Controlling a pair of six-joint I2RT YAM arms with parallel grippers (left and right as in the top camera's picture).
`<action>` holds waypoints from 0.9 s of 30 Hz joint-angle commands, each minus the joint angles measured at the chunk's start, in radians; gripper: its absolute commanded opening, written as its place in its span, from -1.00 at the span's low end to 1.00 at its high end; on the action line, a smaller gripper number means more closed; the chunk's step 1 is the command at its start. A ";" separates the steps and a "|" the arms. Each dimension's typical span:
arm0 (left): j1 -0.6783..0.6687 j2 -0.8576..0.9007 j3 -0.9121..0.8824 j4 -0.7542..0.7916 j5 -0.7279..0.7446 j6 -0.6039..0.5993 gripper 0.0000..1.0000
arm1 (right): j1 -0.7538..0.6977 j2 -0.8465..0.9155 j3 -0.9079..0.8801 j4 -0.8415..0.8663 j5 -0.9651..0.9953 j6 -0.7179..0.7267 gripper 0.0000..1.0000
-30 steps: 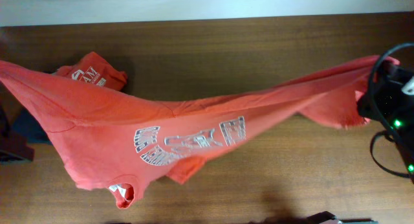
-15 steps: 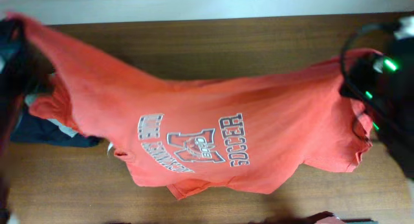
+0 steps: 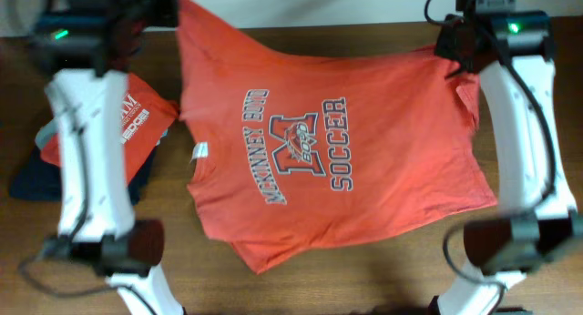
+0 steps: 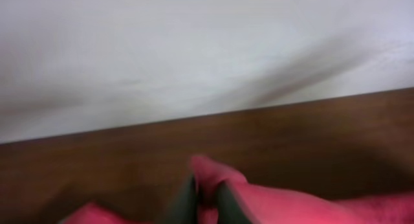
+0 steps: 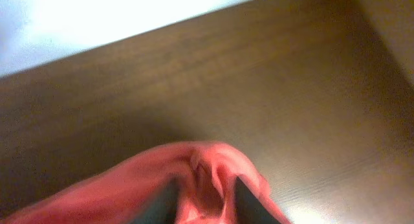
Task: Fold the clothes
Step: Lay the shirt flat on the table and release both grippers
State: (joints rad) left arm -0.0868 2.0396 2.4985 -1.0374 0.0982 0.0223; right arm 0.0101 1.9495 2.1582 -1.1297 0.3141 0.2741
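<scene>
The clothes [image 3: 401, 169], one orange-red T-shirt, lie only partly on the brown table [image 3: 364, 269] with the "MCKINNEY BOYD SOCCER" print facing up and a small white tag [image 3: 198, 152] at the left. My left gripper [image 3: 169, 7] is at the shirt's far left corner. In the left wrist view the left gripper [image 4: 206, 203] has its dark fingers [image 4: 186, 201] close together on a fold of the clothes [image 4: 284, 208]. My right gripper [image 3: 451, 47] is at the far right corner. There the right gripper [image 5: 207, 203] has its fingers [image 5: 249, 204] parted, with a slack fold of the clothes [image 5: 129, 191] standing between them.
A smaller folded red shirt with a white logo [image 3: 137, 115] lies at the left on a navy garment [image 3: 32, 177]. The table's far edge meets a white wall [image 3: 319, 5]. Both arms reach over the table from bases near the front edge [image 3: 127, 247] [image 3: 510, 242].
The shirt has been swung from hanging stretched in the air to lying only partly on the table, print up, its far edge still in the air. Both grippers moved to the far edge. The right jaws have parted.
</scene>
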 commanded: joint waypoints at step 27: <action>-0.042 -0.159 0.011 -0.568 -0.122 -0.020 0.01 | -0.247 -0.143 0.013 -0.361 -0.454 -0.117 0.53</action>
State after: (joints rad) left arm -0.1261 1.9625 2.4973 -1.5642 0.0082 0.0429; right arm -0.2203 1.9209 2.1578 -1.4677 -0.0750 0.1711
